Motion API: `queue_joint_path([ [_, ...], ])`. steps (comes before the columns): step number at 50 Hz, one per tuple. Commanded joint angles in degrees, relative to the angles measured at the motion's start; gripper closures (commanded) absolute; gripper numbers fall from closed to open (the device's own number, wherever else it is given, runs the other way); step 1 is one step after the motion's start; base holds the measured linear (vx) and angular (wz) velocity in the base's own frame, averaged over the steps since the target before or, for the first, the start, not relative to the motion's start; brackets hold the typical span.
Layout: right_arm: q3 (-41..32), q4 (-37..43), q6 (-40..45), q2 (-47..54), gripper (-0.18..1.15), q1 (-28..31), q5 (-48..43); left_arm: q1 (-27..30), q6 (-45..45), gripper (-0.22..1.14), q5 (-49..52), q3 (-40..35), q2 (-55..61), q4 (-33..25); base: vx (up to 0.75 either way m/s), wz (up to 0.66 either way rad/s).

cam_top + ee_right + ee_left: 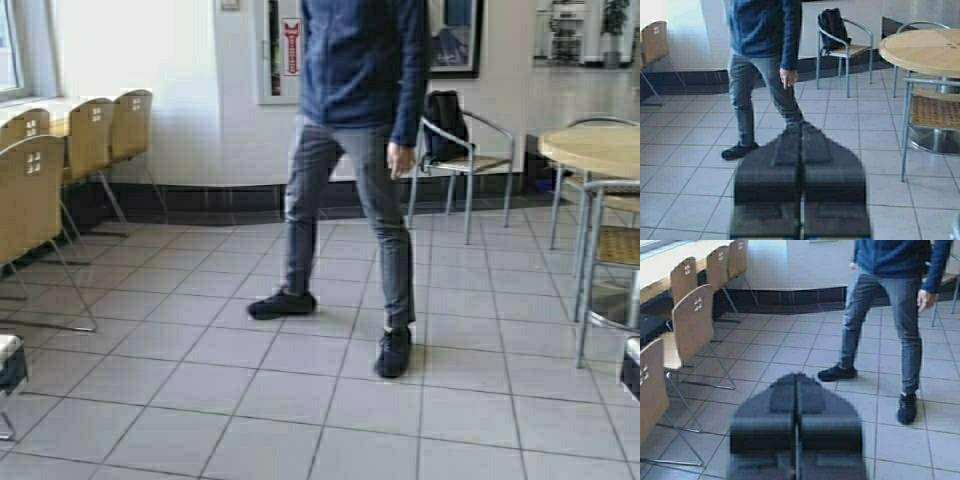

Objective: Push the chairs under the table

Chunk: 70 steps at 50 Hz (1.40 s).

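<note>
Several light tan plywood chairs [30,190] stand in a row along the left, their backs facing the open floor. They also show in the left wrist view [694,322], pulled out from the long pale table [667,265]. In the high view only a strip of the table [52,104] shows behind the chair backs. My left gripper [797,377] is shut and empty, held level and pointing ahead, apart from the nearest chairs. My right gripper [801,127] is shut and empty over the floor on the right. One tan chair [654,40] shows far off in the right wrist view.
A person [360,150] in a blue top and grey trousers stands mid-floor, straight ahead. A grey armchair with a black backpack [455,140] stands at the back wall. A round wooden table [600,148] and another woven-seat armchair [612,245] are at the right.
</note>
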Motion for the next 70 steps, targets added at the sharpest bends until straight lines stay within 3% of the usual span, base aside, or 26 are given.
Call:
queue_joint_path([
  [1, -0.97, 0.00, 0.00, 0.62, 0.91, -0.09, -0.35, 0.09, 0.00, 0.89, -0.35, -0.35, 0.35, 0.18, 0.27, 0.21],
  [20, -1.05, -0.09, 0.00, 1.58, 0.91, -0.09, -0.35, 0.09, -1.14, 0.89, -0.35, 0.00, 0.70, -0.09, 0.29, 0.27],
  [70, 0.62, 0.00, -0.09, -1.85, 0.91, 0.00, 2.20, -2.29, -3.25, 0.89, -0.35, 0.18, 1.49, 0.53, 0.30, 0.48],
])
